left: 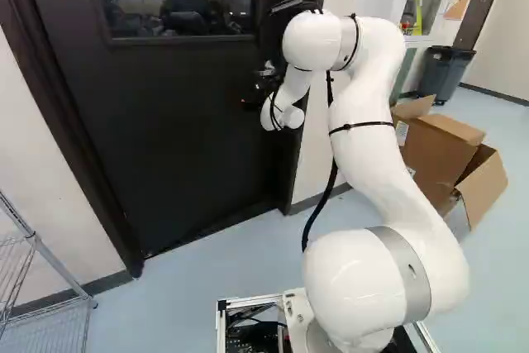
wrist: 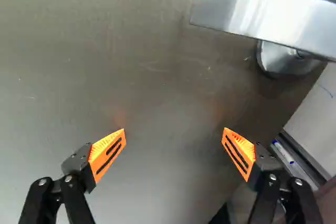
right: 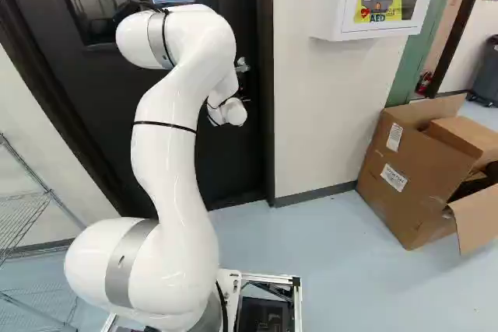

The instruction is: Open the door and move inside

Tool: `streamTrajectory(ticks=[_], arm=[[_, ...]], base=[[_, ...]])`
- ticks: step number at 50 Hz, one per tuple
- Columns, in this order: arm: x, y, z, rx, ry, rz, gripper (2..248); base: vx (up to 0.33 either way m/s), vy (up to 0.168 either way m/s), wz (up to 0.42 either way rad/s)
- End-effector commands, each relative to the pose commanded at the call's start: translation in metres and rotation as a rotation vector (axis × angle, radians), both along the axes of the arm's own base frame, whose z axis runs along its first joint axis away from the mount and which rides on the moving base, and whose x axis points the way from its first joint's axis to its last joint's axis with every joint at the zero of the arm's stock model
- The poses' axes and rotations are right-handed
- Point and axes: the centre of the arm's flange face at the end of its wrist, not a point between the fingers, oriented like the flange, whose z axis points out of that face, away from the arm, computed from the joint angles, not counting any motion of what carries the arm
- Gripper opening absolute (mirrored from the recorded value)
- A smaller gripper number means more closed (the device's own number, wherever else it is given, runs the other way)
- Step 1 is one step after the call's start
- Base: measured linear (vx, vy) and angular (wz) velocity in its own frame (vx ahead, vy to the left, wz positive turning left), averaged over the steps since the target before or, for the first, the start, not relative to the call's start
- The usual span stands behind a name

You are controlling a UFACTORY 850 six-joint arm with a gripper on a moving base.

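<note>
Gripper (left: 250,102) is hovering, fingers spread wide, facing black door (left: 182,121) | lever handle (wrist: 262,17) is jutting beyond one finger, near door's edge

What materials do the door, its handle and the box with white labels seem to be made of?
The door looks like dark painted metal, from its dull, scuffed sheen, though painted wood is possible. The handle seems to be smooth, satin metal, given its silvery streaked reflections. The box looks like plain matte cardboard: brown, with thin folding flaps.
</note>
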Motion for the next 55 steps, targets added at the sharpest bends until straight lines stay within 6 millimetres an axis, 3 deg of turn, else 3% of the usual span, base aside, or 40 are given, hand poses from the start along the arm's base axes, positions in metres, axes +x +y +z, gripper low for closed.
streamTrajectory(ticks=[41, 55], arm=[[0.083, 0.032, -0.023, -0.023, -0.108, 0.078, 247], [0.088, 0.034, -0.025, -0.023, -0.116, 0.080, 247]], base=[[0.000, 0.000, 0.000], [0.000, 0.000, 0.000]])
